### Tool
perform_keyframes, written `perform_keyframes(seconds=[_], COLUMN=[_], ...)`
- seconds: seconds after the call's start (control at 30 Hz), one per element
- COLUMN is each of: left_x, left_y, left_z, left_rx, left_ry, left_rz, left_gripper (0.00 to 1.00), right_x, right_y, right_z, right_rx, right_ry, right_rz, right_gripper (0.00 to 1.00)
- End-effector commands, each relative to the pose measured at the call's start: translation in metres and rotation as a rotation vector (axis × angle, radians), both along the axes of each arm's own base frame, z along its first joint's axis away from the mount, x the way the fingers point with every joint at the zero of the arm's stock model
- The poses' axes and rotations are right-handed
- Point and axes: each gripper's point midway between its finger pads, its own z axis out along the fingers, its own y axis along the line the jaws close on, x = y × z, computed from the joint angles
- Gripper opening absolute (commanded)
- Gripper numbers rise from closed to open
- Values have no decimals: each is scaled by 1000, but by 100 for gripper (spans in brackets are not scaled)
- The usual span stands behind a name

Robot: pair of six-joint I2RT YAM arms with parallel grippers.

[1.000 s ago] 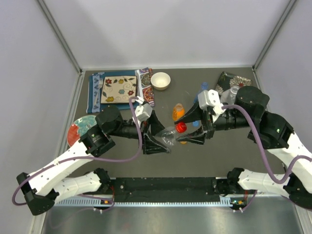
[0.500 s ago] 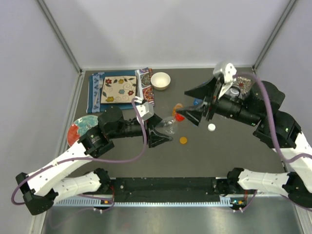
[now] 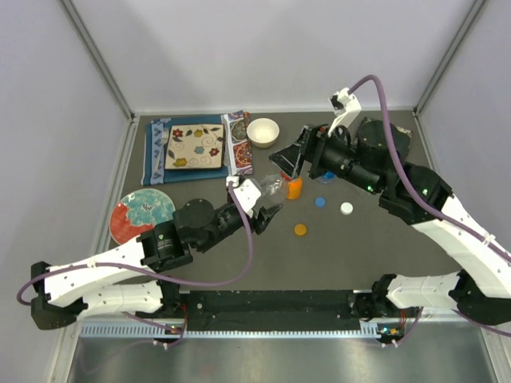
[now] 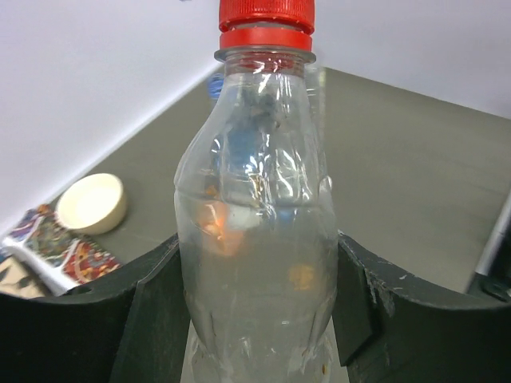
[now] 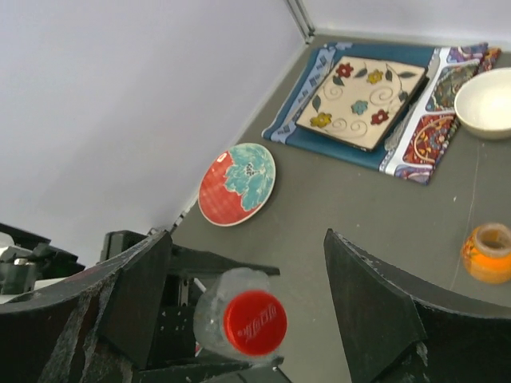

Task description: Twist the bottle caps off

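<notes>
Gripping the wide clear plastic bottle (image 4: 255,239) upright in my left pincer (image 4: 255,315), red screw cap (image 4: 266,20) on; my right pincer (image 3: 291,156) gapes released nearby.

Soft, even white light fills all three views — the pale walls (image 3: 279,48) glow bright, while the dark grey worktop (image 3: 359,247) stays matte, with only faint, diffuse shadows on it. In the left wrist view the clear bottle (image 4: 259,239) sits so near the lens that small white glints speckle its plastic and the background goes slightly soft. The overhead view is sharp, with lines leaning outward toward the corners — mild wide-angle distortion.
</notes>
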Motion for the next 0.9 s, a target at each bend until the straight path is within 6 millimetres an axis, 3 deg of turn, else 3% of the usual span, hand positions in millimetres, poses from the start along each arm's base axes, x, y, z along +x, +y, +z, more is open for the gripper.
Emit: perform_keyframes(seconds=[0.0, 0.17, 0.87], left_x=[29, 33, 34], left_y=[23, 25, 29], left_z=[19, 18, 14], left_rx=[-46, -38, -43], left_ry=[-82, -95, -98], left_rz=[244, 287, 305], left_gripper=[33, 31, 31], right_x=[1, 1, 11], right_y=[-6, 1, 17], right_z=[13, 1, -20], right_rx=[54, 37, -16], right_ry=[29, 57, 78], right_rz=[-38, -17, -3], right_gripper=[77, 75, 50])
